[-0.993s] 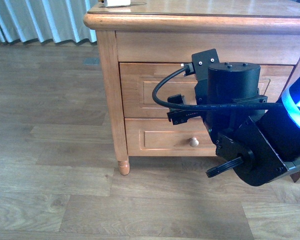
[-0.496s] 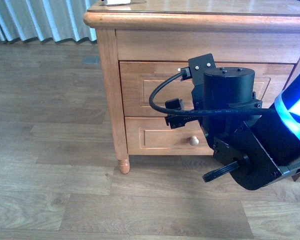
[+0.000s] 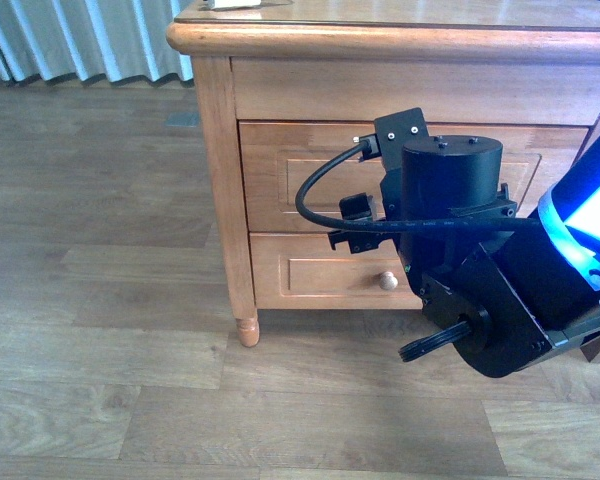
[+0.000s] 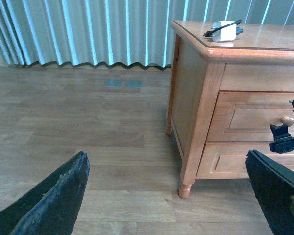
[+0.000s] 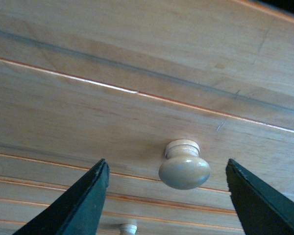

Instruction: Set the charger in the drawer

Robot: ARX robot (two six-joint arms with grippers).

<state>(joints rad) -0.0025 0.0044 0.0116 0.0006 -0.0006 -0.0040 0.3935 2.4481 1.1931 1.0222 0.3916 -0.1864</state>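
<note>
White charger (image 4: pixel 224 31) sits on the cabinet (image 4: pixel 196 73) top near its left edge, drawer (image 3: pixel 280 180) closed; my right gripper (image 5: pixel 166 166) is spread wide at the knob (image 5: pixel 184 171), gripping nothing, and the left gripper (image 4: pixel 166 156) is spread and empty, so I'd say every step remains.

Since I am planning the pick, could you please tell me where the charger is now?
In the left wrist view, the charger lies on the cabinet top, near the edge by the curtain, above the closed drawer.
</note>
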